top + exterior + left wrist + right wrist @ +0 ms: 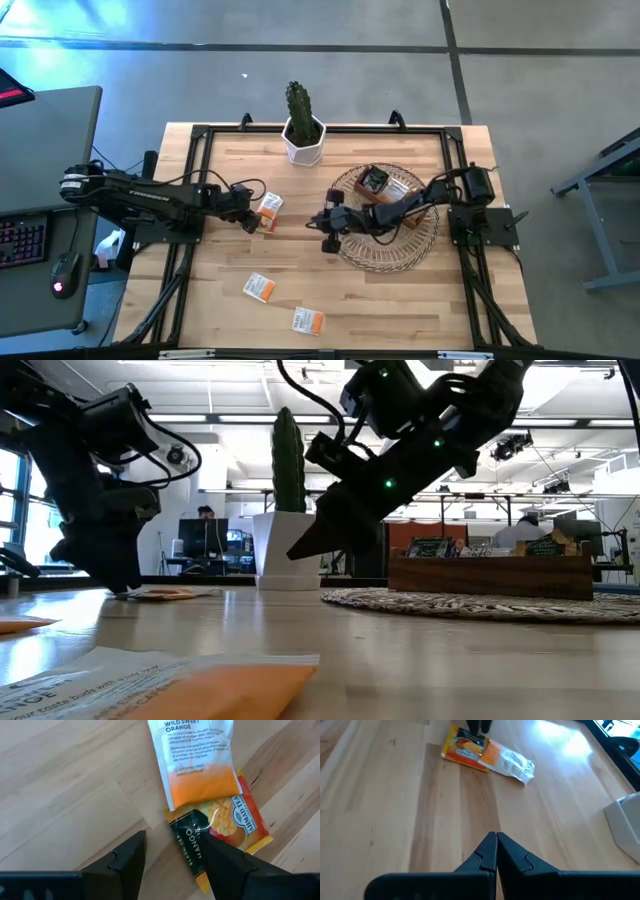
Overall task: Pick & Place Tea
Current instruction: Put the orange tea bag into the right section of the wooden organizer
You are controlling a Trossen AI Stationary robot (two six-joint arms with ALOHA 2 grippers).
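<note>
The wooden table point(380, 300) carries everything, and most of its surface is bare so that both arms can sweep across it. At its back edge a cactus in a white pot point(303, 128) stands clear of the work. On the right side lies a round wicker tray point(420, 250) with a brown wooden box point(385, 185) on it, which seems the likely home for the tea, since packets already show inside the box. The right gripper point(331, 240) hangs just off the tray's edge above bare wood, its fingers pressed together and carrying nothing, so it looks to be waiting out of the way. The left gripper point(170, 857) is low over a pair of overlapping sachets: a white-and-orange sachet point(197, 762) lying partly on a yellow-red mango sachet point(225, 827). Its fingers are partly open, one on bare wood and the other over the mango packet's corner, probably lined up to pinch that edge. Two more orange sachets point(259, 288) point(308, 320) lie apart near the front of the table, not yet collected.
</note>
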